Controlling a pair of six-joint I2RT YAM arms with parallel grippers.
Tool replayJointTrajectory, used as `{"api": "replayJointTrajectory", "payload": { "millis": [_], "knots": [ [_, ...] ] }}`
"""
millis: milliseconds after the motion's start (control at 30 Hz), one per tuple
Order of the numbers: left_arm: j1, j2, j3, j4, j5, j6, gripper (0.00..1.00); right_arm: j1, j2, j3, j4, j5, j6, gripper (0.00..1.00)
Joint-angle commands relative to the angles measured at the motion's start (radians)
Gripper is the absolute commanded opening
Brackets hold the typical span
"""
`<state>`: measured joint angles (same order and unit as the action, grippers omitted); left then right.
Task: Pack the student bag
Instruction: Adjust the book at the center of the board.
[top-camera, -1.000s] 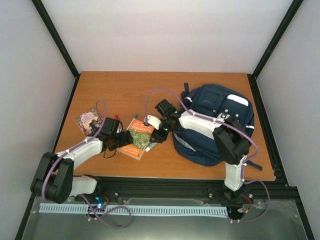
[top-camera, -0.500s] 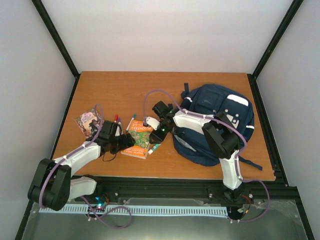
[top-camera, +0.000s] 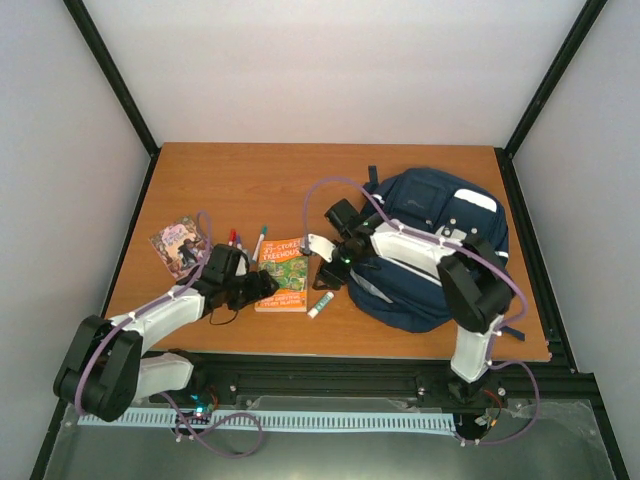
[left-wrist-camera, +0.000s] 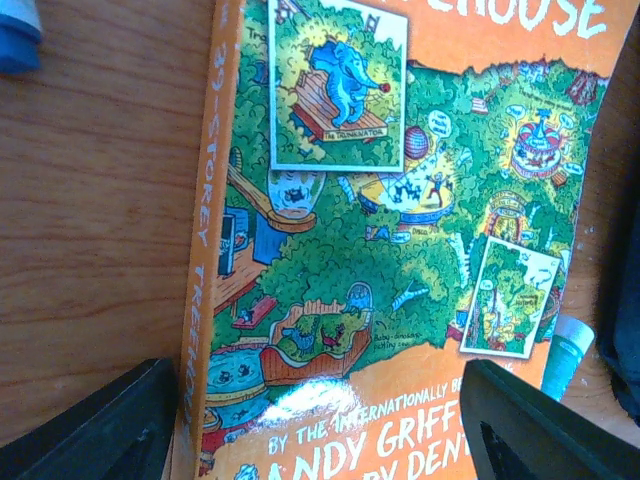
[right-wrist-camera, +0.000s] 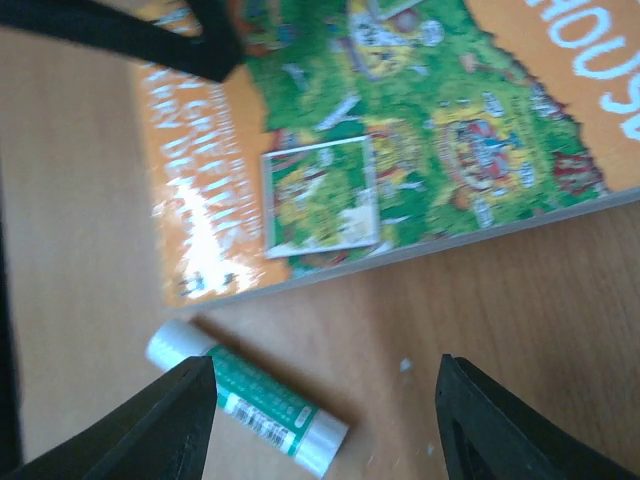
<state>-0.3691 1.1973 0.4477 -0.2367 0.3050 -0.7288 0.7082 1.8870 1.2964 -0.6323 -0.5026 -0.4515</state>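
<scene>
Book (top-camera: 285, 273) now lies squarer, glue stick (top-camera: 320, 305) uncovered beside it | left gripper (left-wrist-camera: 320, 425) spread wide astride the book's near edge, I reckon to pinch it | right gripper (right-wrist-camera: 340, 410) likewise spread, low over the glue stick | backpack (top-camera: 432, 250) lies at the table's (top-camera: 250, 190) right, nothing packed that I can see.

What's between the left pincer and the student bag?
Top view: beyond the left pincer lie the orange book, the glue stick and the right pincer, then the student bag.
</scene>
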Motion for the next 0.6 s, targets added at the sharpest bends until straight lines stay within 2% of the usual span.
{"api": "replayJointTrajectory", "payload": {
  "millis": [0, 267, 567],
  "knots": [
    [-0.024, -0.004, 0.013, 0.023, 0.019, -0.023, 0.79, 0.002, -0.133, -0.09, -0.043, -0.024, -0.225, 0.62],
    [-0.055, 0.065, 0.01, 0.12, 0.057, -0.039, 0.79, 0.011, -0.227, -0.214, -0.053, 0.036, -0.413, 0.62],
    [-0.064, 0.102, 0.028, 0.122, 0.048, -0.03, 0.78, 0.112, -0.25, -0.356, 0.087, 0.259, -0.506, 0.64]
  ]
}}
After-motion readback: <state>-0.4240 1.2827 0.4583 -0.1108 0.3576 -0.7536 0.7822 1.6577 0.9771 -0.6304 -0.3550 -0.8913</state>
